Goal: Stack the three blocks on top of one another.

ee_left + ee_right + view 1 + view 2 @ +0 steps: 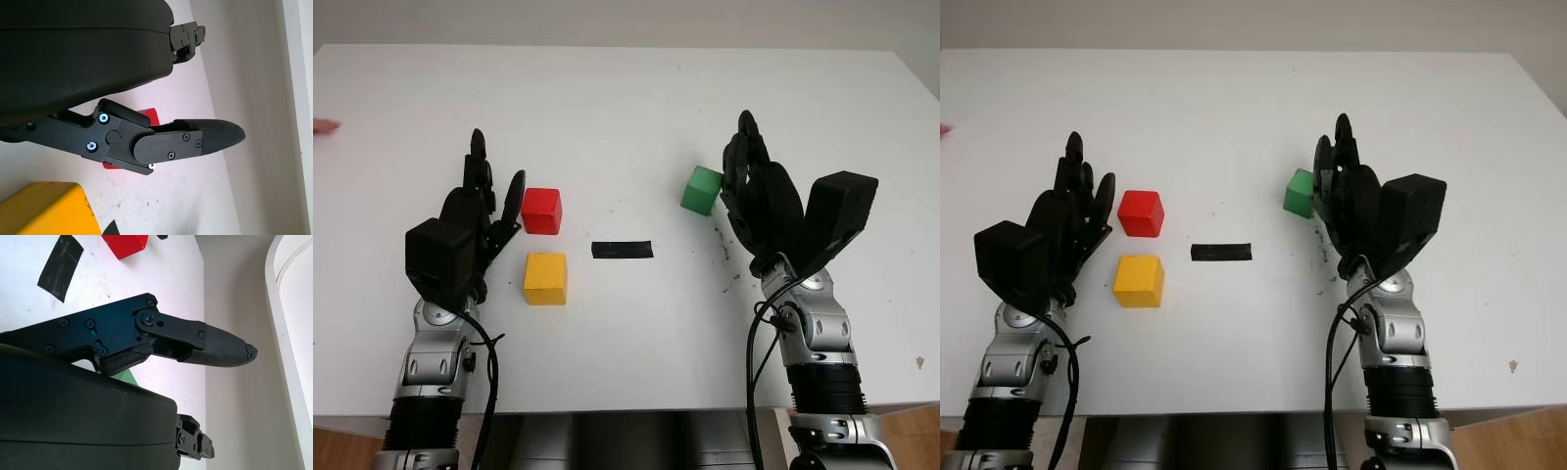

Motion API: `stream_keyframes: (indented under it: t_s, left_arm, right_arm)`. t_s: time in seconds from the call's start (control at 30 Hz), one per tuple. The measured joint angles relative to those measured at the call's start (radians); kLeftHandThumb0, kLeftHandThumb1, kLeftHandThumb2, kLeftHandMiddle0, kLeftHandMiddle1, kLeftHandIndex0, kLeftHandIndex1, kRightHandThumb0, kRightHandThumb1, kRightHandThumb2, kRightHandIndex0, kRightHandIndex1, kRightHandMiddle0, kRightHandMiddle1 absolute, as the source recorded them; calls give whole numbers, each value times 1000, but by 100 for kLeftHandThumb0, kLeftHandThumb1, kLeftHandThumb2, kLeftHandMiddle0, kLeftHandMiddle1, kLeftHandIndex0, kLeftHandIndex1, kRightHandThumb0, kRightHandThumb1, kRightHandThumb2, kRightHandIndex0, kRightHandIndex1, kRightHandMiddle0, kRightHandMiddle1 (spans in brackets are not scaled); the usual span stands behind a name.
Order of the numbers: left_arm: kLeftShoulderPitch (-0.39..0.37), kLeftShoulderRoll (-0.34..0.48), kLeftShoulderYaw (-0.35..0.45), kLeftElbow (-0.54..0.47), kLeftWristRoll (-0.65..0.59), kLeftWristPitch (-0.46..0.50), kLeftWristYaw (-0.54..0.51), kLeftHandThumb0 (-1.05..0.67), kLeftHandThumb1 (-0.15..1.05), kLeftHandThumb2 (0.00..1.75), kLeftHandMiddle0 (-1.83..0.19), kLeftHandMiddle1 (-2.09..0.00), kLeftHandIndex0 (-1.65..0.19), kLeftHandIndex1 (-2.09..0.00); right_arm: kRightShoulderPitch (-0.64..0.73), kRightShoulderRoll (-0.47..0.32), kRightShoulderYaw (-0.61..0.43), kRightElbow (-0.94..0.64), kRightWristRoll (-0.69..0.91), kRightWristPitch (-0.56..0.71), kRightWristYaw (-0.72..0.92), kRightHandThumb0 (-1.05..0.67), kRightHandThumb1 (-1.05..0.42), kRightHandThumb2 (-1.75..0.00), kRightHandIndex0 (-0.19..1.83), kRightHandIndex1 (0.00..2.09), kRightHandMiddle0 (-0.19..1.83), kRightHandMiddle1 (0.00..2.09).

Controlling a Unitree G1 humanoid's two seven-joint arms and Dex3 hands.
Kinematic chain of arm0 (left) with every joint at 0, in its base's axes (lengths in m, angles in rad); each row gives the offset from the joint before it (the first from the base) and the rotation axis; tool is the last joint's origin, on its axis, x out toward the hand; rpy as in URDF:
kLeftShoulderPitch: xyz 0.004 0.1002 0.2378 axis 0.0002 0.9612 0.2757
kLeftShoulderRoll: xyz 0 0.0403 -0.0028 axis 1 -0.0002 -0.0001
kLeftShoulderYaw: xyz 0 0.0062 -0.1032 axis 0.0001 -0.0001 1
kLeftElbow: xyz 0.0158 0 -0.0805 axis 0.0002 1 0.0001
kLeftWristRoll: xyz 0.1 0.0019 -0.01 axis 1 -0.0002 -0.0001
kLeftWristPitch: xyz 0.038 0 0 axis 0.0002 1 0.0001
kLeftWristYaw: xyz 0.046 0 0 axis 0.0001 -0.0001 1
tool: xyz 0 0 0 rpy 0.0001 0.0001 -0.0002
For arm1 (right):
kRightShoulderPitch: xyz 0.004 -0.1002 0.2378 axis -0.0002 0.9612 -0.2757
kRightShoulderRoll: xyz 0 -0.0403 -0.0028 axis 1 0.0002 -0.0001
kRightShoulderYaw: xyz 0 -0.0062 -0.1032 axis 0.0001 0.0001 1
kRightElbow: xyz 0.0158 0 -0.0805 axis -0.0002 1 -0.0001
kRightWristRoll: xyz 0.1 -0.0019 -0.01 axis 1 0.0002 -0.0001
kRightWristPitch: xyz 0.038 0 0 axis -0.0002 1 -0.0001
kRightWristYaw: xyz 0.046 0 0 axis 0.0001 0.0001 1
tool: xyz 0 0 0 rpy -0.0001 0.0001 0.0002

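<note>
Three blocks sit apart on the white table [626, 108]. The red block [541, 211] has the yellow block [545, 278] just in front of it. The green block [702, 190] lies to the right, across a gap. My left hand [494, 181] is open, directly left of the red block, thumb pointing toward it. In the left wrist view the red block [151, 116] sits behind the thumb and the yellow block [44, 208] is close by. My right hand [744, 166] is open, its fingers in the air above the green block's right side; a green sliver [128, 378] shows under the thumb.
A strip of black tape [622, 249] lies flat between the two hands. A person's fingertip [323, 124] pokes in at the far left edge. The table's front edge [626, 409] runs just before my wrists. Small dark smudges [724, 255] mark the surface near the right hand.
</note>
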Motion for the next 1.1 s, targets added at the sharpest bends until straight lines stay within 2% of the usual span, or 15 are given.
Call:
stream_keyframes:
  t_s: [0.43,0.63,0.7,0.8,0.9,1.1]
  left_arm:
    - [3,3,0,-3,-5,0,-13,-73,105,52,19,-4,19,-2]
    - [-7,53,25,0,-9,-38,-33,-66,105,48,17,-5,12,-6]
    - [-20,104,26,5,13,-39,-59,-69,105,41,15,-6,3,-10]
    - [-53,223,22,20,47,-7,-149,-69,105,24,14,-6,-5,-11]
    - [-99,350,-13,53,132,6,-217,-67,102,9,11,-6,-14,-9]
    - [-145,463,-83,90,262,9,-260,-69,95,5,-5,-9,-30,-11]
  right_arm:
    - [20,0,-7,-25,14,11,-2,-75,-105,-65,-19,0,-19,0]
    - [20,-22,-21,-47,9,11,-2,-78,-105,-67,-19,0,-19,0]
    - [20,-38,-21,-56,11,11,16,-76,-105,-68,-19,0,-19,0]
    - [17,-61,-21,-68,11,13,35,-75,-105,-69,-19,0,-19,0]
    - [13,-64,-21,-70,10,17,34,-76,-105,-69,-19,0,-19,0]
    - [12,-64,-19,-71,3,18,34,-77,-105,-70,-19,0,-19,0]
